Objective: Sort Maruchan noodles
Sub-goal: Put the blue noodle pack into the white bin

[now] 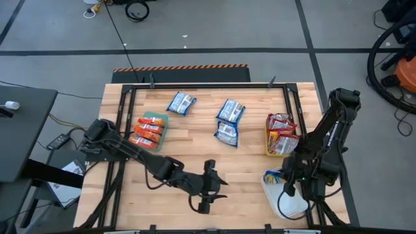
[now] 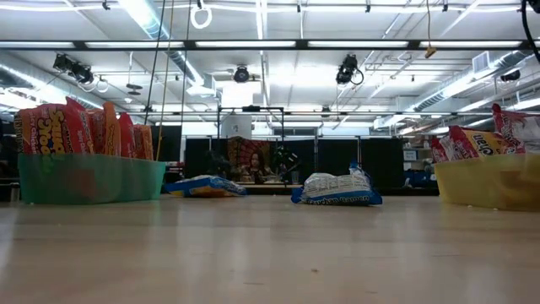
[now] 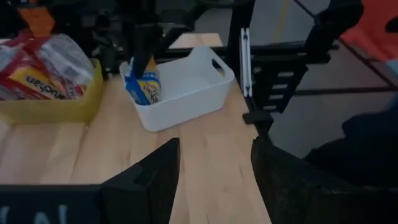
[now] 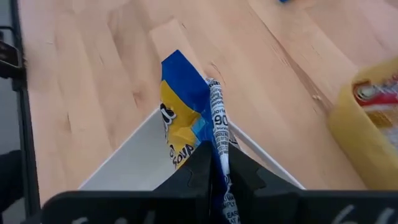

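Note:
My right gripper [image 4: 214, 167] is shut on a blue-and-yellow noodle packet [image 3: 144, 84] over the white bin [image 1: 290, 203] at the table's near right. My left gripper [image 3: 214, 180] is open and touches nothing, near the table's near edge at the middle [image 1: 208, 188]. Three blue-and-white packets lie flat on the table [image 1: 181, 103] [image 1: 230, 110] [image 1: 226, 134]. Orange-red packets stand in the teal bin [image 1: 160, 120]. Silvery-red packets stand in the yellow bin [image 1: 268, 151]. The low view shows neither gripper. My right gripper pinches the blue-and-yellow packet between its two fingers at the packet's upper edge [image 4: 217, 146]. The fingers [image 3: 146, 46] come from above, pointing down. The packet hangs upright below them, its lower part inside the white bin's corner [image 3: 140, 106]; whether it rests on the bin's floor is hidden.
The teal bin [image 2: 84, 179] stands at the table's left and the yellow bin [image 2: 494, 181] at its right, just beyond the white bin. A dark frame rail [image 1: 208, 85] runs along the far edge. Bare wood lies between my left gripper and the white bin.

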### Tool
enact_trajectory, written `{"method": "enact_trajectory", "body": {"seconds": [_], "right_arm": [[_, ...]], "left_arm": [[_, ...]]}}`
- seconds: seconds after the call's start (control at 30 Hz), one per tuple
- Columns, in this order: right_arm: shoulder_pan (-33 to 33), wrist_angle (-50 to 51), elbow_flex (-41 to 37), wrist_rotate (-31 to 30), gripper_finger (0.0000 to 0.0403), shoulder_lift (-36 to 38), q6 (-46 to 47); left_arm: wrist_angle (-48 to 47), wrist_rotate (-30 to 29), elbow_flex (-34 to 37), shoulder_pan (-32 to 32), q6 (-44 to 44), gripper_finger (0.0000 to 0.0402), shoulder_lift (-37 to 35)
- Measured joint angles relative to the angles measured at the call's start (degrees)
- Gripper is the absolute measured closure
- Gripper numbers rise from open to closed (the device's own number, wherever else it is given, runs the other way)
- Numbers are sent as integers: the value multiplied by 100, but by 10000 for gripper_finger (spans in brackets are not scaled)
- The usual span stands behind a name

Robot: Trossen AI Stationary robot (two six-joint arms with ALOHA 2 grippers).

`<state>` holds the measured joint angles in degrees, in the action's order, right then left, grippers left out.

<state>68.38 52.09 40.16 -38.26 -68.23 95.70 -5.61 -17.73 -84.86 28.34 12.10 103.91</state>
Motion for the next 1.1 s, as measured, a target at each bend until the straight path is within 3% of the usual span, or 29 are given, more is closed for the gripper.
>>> {"method": "enact_trajectory", "body": {"seconds": [0.23, 0.47, 0.6, 0.77, 0.93, 1.1], "right_arm": [[24, -239, -203, -85, 362, 21, -644], [23, 827, 114, 1174, 327, 52, -601], [24, 1326, 356, 1501, 313, 53, -544], [2, 1780, 774, 1419, 307, 61, -584], [2, 2350, 1303, 1373, 307, 70, -594], [-33, 2575, 1805, 567, 304, 70, -698]], "left_arm": [[453, 192, -2, -27, -74, 200, 307], [634, 193, -7, -198, -56, 200, 605], [795, 257, -4, -301, -68, 200, 857], [859, 267, -4, -511, 245, 200, 1229], [714, -117, -2, -957, 651, 200, 1396], [634, -522, -9, -1736, 372, 200, 1186]]}}
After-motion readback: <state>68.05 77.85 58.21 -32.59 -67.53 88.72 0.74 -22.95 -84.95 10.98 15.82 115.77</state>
